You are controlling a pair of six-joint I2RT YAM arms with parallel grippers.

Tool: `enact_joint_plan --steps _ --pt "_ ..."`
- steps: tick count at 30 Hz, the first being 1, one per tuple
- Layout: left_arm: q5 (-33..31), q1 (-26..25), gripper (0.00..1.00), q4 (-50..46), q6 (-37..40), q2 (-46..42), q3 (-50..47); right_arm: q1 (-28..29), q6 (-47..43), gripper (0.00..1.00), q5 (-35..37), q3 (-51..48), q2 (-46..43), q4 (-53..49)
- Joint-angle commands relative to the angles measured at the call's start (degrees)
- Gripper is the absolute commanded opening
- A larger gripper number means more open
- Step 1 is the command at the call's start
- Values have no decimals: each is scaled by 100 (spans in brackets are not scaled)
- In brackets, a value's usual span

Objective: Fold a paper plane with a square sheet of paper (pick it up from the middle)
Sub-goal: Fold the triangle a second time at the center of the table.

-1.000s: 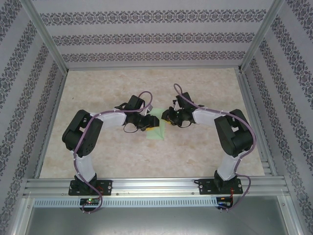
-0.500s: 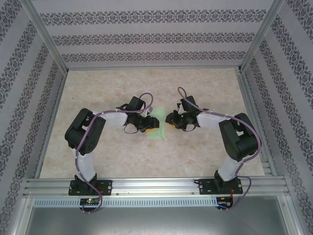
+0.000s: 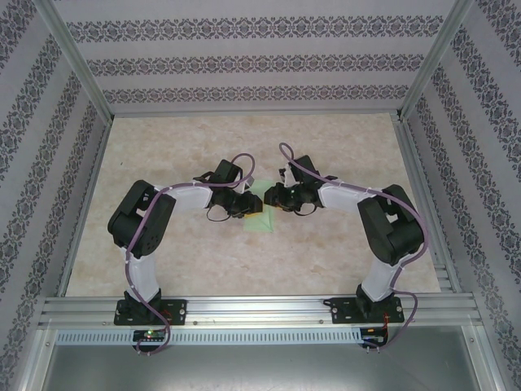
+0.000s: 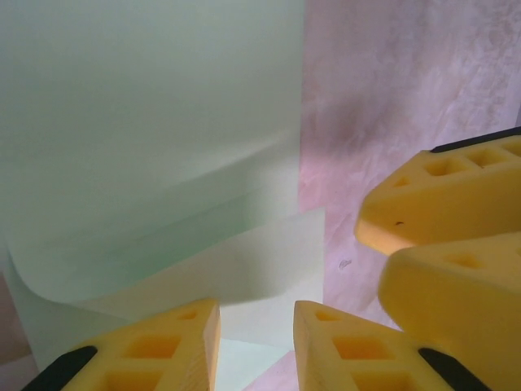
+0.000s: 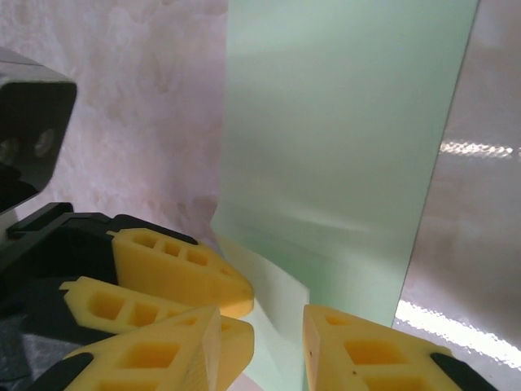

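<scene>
Both arms reach forward with elbows bent outward and wrists turned inward, placing the left claw (image 3: 249, 206) and the right claw (image 3: 273, 198) low and just beside each other, tips facing, each with its jaws narrowly parted.

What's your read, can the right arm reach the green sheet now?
Probably yes: the right arm has its jaws either side of a flap of the green sheet, nothing between. The left arm holds its jaws close alongside.
</scene>
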Motion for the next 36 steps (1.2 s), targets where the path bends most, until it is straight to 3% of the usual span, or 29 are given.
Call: enact_joint_plan --steps 1,10,20,26,36 --pt "-61 13 31 -93 115 -11 142 40 -194 33 -108 151 178 -118" --pt "-71 13 28 -105 139 -16 155 75 -214 29 -179 264 347 -86" --pt "-18 15 27 -102 135 -85 202 47 -227 9 120 235 354 -184" --pt "299 10 27 333 12 -218 131 -15 -236 8 319 177 324 -200" --pt "292 11 27 359 -8 -88 174 -59 -267 8 452 159 358 -230"
